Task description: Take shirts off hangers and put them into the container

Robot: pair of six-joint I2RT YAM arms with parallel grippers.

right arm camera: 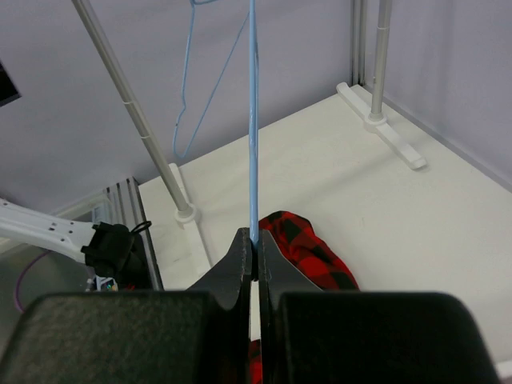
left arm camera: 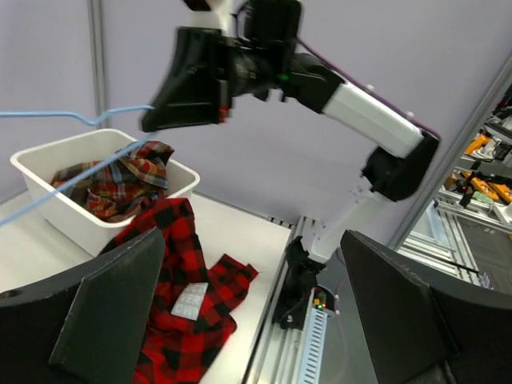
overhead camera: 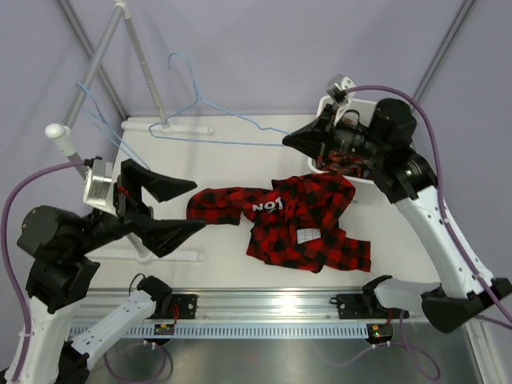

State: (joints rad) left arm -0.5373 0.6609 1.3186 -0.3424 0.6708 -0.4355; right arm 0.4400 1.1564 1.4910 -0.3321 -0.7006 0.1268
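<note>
Right wrist: right gripper (right arm camera: 254, 245) clamped on hanger (right arm camera: 253, 120); left gripper (overhead camera: 199, 206) wide open, empty, beside red-and-black shirt (overhead camera: 308, 232).

- Bright, even light fell from overhead in the top view, and the white table (overhead camera: 232, 160) was close to washing out.
- Only soft, short shadows sat under the red-and-black shirt (overhead camera: 304, 224).
- A mild sheen ran along the metal rail (overhead camera: 264, 302).
- In the left wrist view the left gripper (left arm camera: 254, 234) loomed dark and soft near the lens, and the shelves at the right edge were blurred.
- In the right wrist view the right gripper (right arm camera: 255, 244) was underexposed and out of focus.
- The hanger (right arm camera: 253, 120) wire stayed sharp, while the rack pole (right arm camera: 120, 88) leaned with the wide-angle stretch.
</note>
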